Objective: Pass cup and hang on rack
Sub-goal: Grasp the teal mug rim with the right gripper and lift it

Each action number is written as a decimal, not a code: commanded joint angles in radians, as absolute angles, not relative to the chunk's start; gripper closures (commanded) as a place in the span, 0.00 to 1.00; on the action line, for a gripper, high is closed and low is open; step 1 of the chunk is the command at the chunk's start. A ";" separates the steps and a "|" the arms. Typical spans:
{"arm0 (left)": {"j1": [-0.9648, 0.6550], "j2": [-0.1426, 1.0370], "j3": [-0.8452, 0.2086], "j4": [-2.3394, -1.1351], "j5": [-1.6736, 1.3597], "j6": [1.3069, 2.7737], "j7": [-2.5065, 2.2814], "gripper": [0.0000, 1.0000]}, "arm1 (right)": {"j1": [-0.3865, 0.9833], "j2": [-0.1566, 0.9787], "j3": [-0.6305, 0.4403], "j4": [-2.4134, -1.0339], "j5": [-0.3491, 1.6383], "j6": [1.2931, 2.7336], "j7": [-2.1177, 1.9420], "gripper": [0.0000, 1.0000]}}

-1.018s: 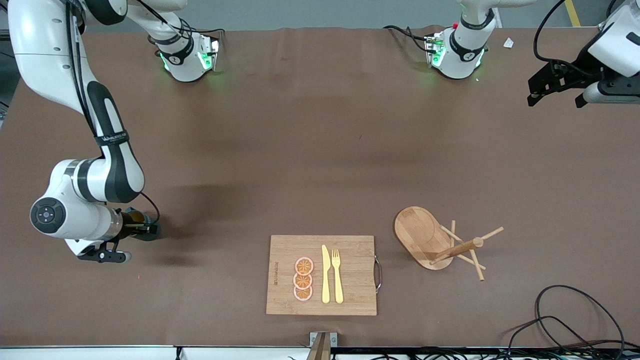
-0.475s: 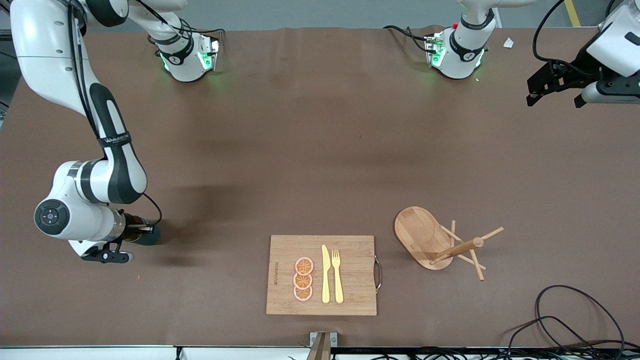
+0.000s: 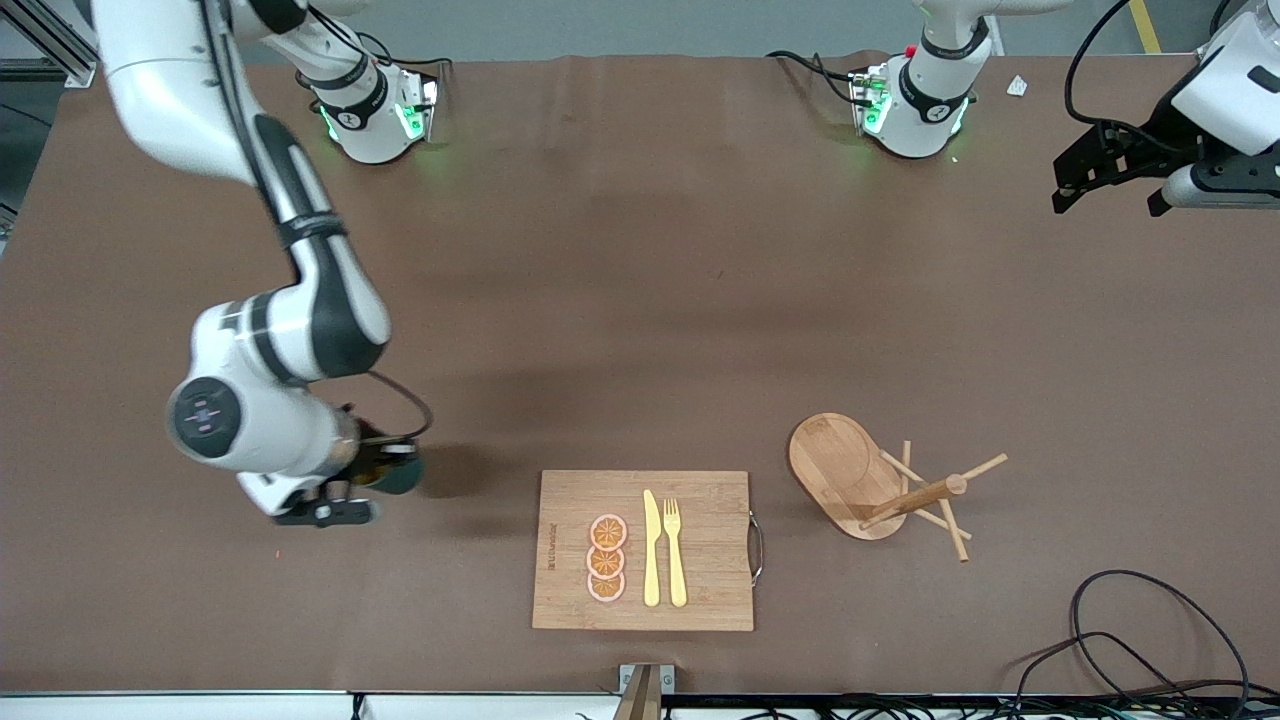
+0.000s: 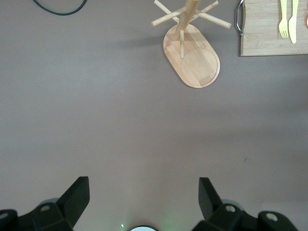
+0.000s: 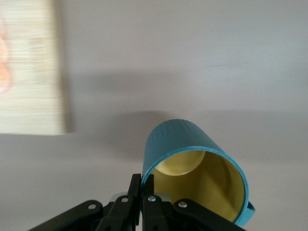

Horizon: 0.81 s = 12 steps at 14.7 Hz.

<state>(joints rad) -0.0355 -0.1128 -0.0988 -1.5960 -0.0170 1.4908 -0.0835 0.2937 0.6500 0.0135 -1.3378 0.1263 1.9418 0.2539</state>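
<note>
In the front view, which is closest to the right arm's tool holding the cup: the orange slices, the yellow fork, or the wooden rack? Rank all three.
Measured from the right tool, shut on the cup:
1. Orange slices, on the cutting board's end toward the right arm.
2. Yellow fork, mid-board, beside the knife.
3. Rack, past the board, toward the left arm's end.

Cup [image 5: 192, 144] is showing a ribbed teal outside, smooth yellow inside. Rack [image 3: 850, 470] and cutting board [image 3: 700, 540] are looking like light bamboo. Table [image 3: 640, 300] is wearing a matt brown cover.
</note>
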 commanded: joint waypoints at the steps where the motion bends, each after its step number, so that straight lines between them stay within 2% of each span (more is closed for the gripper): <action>1: -0.035 -0.107 -0.100 -1.583 -0.026 1.491 -0.080 0.00 | 0.460 0.679 0.005 -1.270 0.144 1.963 0.453 0.99; 3: -0.034 -0.107 -0.100 -1.583 -0.028 1.490 -0.080 0.00 | 0.573 0.741 0.003 -1.230 0.144 2.063 0.605 0.99; 7: -0.035 -0.106 -0.100 -1.583 -0.028 1.493 -0.080 0.00 | 0.714 0.863 0.008 -1.166 0.149 2.285 0.818 0.99; 9: -0.035 -0.101 -0.100 -1.580 -0.031 1.493 -0.081 0.00 | 0.762 0.937 0.008 -1.088 0.150 2.309 0.905 0.99; 11: -0.041 -0.098 -0.100 -1.580 -0.032 1.502 -0.100 0.00 | 0.794 0.963 0.006 -1.081 0.149 2.338 0.932 0.97; 12: -0.044 -0.092 -0.101 -1.580 -0.031 1.506 -0.103 0.00 | 0.798 0.963 0.006 -1.081 0.150 2.335 0.945 0.92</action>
<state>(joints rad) -0.0371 -0.1078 -0.0992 -1.5960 -0.0170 1.4964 -0.0849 0.7863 0.9345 0.0141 -1.1326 0.1339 2.3418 0.9102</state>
